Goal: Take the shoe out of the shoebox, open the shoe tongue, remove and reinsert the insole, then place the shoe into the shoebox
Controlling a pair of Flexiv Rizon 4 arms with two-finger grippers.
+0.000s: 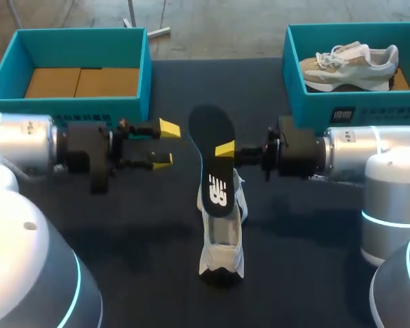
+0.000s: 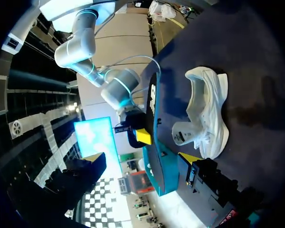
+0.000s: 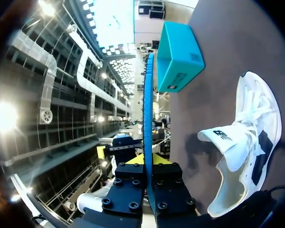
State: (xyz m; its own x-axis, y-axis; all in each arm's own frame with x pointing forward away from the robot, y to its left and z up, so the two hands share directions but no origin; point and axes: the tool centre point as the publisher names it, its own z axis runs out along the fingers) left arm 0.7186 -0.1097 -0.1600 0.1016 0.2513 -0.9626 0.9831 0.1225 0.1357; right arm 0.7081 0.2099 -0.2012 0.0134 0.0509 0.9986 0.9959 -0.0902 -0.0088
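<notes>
1. The left shoebox (image 1: pixel 145 75) sits at the table's far left corner, with brown cardboard inside.
2. The left gripper (image 1: pixel 166 145) hangs just left of the insole (image 1: pixel 210 126), fingers spread wide and holding nothing.
3. The white shoe (image 1: pixel 222 239) lies mid-table with its tongue lifted, and the insole stands over it.
4. The right gripper (image 1: pixel 225 152) is clamped on the insole.
5. The right shoebox (image 1: pixel 355 109) holds a second shoe (image 1: pixel 348 65).
</notes>
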